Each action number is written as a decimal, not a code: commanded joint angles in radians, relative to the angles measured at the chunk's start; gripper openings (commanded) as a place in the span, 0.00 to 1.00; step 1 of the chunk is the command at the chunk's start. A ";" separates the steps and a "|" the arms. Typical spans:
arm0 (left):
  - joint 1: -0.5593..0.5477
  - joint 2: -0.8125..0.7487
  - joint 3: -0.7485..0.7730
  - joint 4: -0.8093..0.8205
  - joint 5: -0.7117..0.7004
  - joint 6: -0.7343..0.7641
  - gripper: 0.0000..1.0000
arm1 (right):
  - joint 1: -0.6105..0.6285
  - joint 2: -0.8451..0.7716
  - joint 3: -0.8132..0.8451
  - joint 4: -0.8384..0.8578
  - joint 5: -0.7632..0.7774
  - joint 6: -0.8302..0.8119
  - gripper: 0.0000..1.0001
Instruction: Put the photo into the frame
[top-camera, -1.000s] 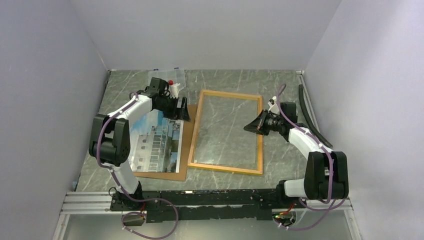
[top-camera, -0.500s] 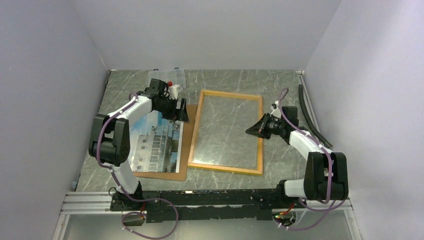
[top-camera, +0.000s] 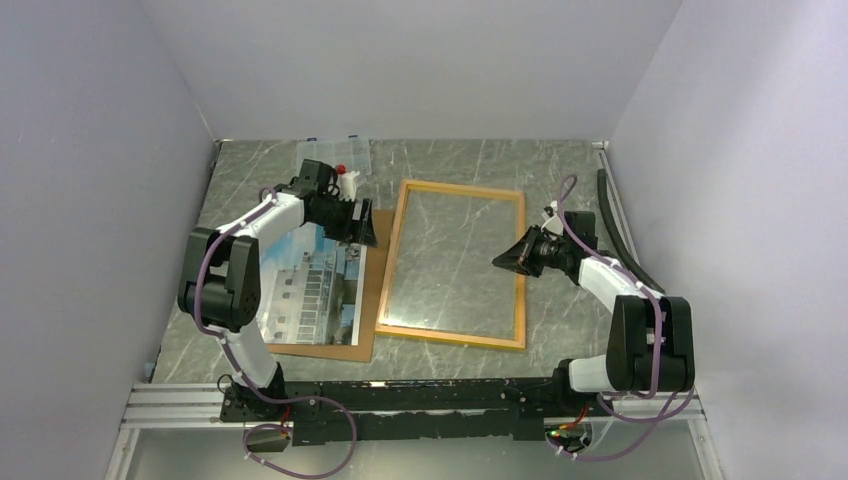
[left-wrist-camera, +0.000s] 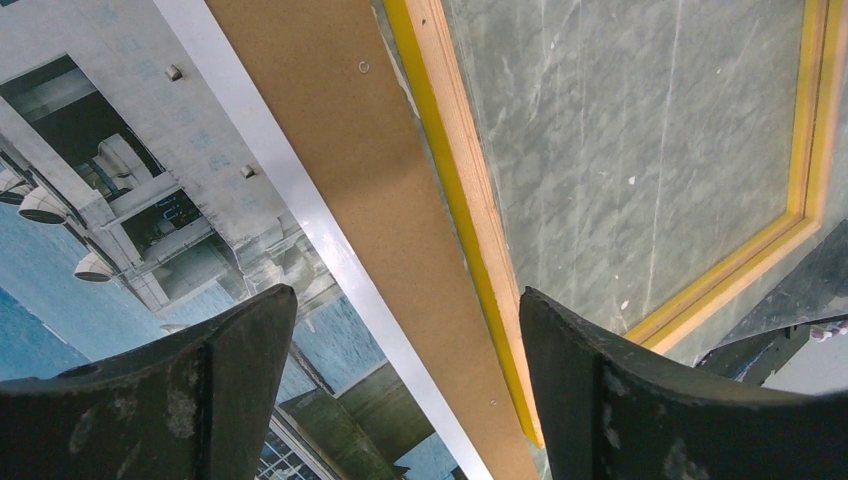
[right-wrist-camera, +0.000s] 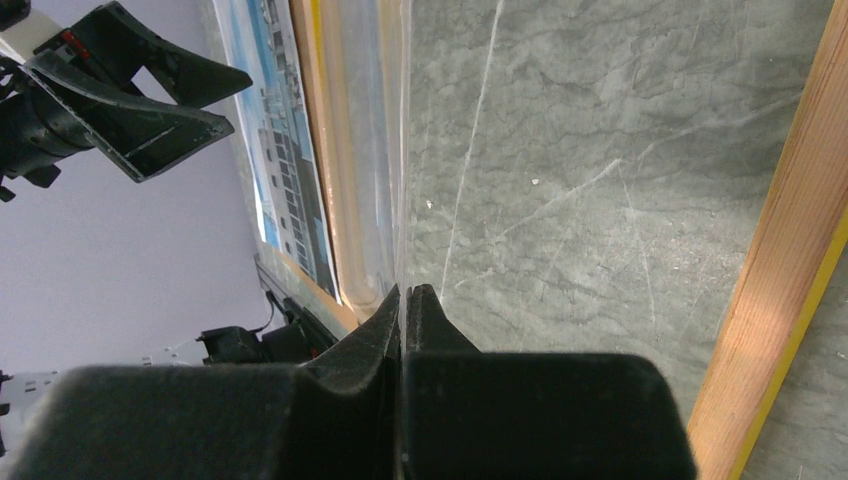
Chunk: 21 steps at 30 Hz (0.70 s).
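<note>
Right hand (top-camera: 499, 260) edged over frame (top-camera: 455, 187), shut; left hand (top-camera: 367, 237) wide.

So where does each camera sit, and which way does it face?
Top: high behind left arm, right arm, looking down on table, frame.
Left wrist: on left arm, looking down past open left fingers at photo, backing board, frame.
Right wrist: on right arm, looking across frame past shut right fingers.
Shared: both wrists see frame and photo.
</note>
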 joint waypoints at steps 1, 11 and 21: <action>-0.011 0.012 -0.002 0.031 0.014 0.017 0.84 | -0.005 0.035 0.070 0.022 -0.043 -0.046 0.00; -0.028 0.047 -0.003 0.044 0.025 0.020 0.71 | -0.017 0.084 0.120 -0.012 -0.066 -0.075 0.00; -0.065 0.067 -0.016 0.052 0.024 0.026 0.65 | -0.026 0.101 0.129 -0.017 -0.084 -0.080 0.00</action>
